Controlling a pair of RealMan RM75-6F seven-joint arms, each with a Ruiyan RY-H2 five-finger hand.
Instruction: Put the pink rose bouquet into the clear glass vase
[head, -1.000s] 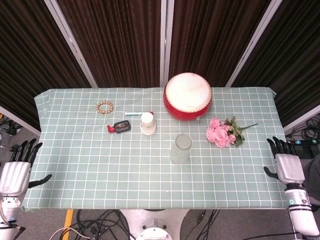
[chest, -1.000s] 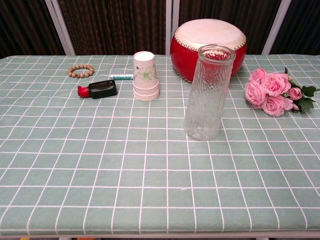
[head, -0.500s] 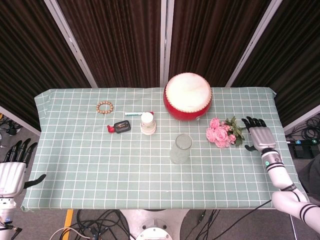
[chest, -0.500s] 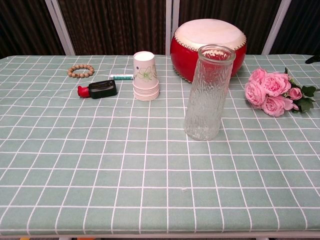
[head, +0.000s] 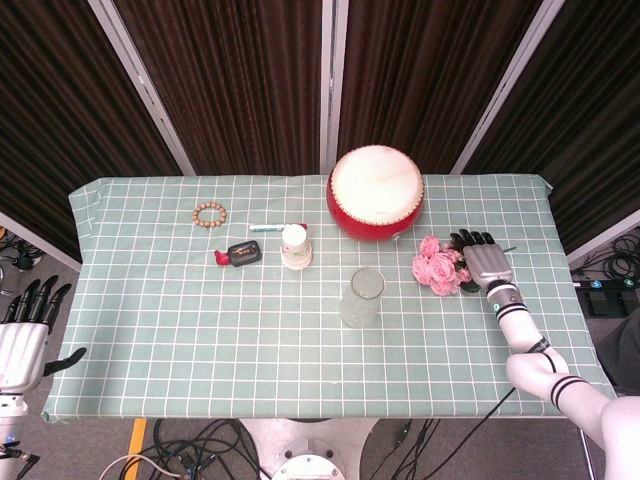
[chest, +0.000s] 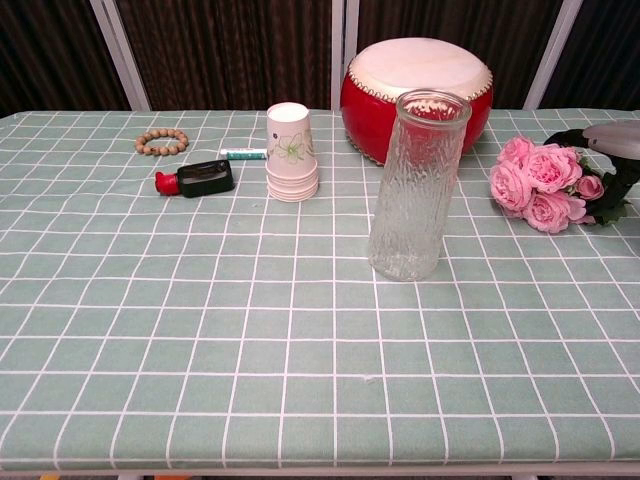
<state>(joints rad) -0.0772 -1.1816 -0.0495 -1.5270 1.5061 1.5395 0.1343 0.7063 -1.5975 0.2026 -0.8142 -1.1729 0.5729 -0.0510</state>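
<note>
In the head view, the pink rose bouquet (head: 438, 267) lies on the right of the green checked tablecloth (head: 180, 320), right of the upright clear glass vase (head: 362, 297). The right hand (head: 484, 262) hovers over the bouquet's leafy stems, fingers stretched flat, gripping nothing. The left hand (head: 24, 335) hangs off the table's near-left corner, fingers spread.

In the chest view, the right hand (chest: 612, 142) reaches over the bouquet (chest: 545, 183) at the right edge. The vase (chest: 415, 186) stands centre, a red drum (chest: 415, 85) behind it.

We see a red drum (head: 375, 193), stacked paper cups (chest: 291, 153), a bead bracelet (head: 210, 214), a teal pen (head: 268, 228) and a black-and-red bottle (chest: 197, 179) on the checked tablecloth (chest: 200, 330).
</note>
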